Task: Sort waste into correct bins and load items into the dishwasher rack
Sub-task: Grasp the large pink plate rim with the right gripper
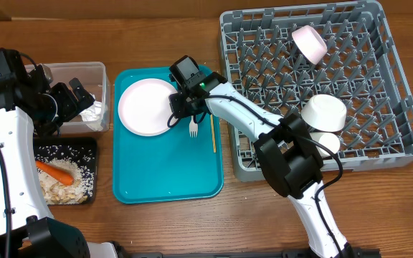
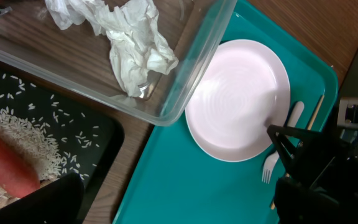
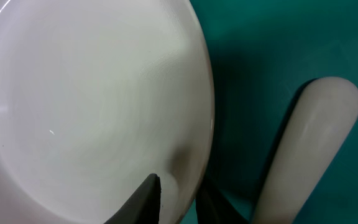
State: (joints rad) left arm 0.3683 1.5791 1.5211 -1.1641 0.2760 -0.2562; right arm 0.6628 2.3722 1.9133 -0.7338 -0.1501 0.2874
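Currently, right claw (image 1: pixel 173 116): low at the right edge of the white plate (image 1: pixel 143 106), one finger over the rim and one outside it, set narrow; I cannot tell whether it pinches yet.
White plate: lies flat at the upper left of the teal tray (image 1: pixel 163 172).
Fork (image 1: pixel 193 127): just beside the plate's right edge, on the tray.
Chopsticks (image 1: pixel 213 132): on the tray, right of the fork, pointing up and down.
Dishwasher rack (image 1: pixel 264 64): right of the tray on the counter (image 1: pixel 156 29); I see a pink bowl (image 1: pixel 309 41) tilted near its back, a white bowl (image 1: pixel 325 111) lower down, and another white dish (image 1: pixel 327 143) partly behind my arm.
Left claw (image 1: pixel 77 97): spread wide, holding nothing, over the clear tub (image 1: pixel 84 69).
Clear tub: crumpled tissues (image 2: pixel 129 43) inside.
Black tray (image 1: pixel 84 147): in front of the tub, holding a carrot (image 1: pixel 54 170), rice and beige scraps (image 1: pixel 67 188).
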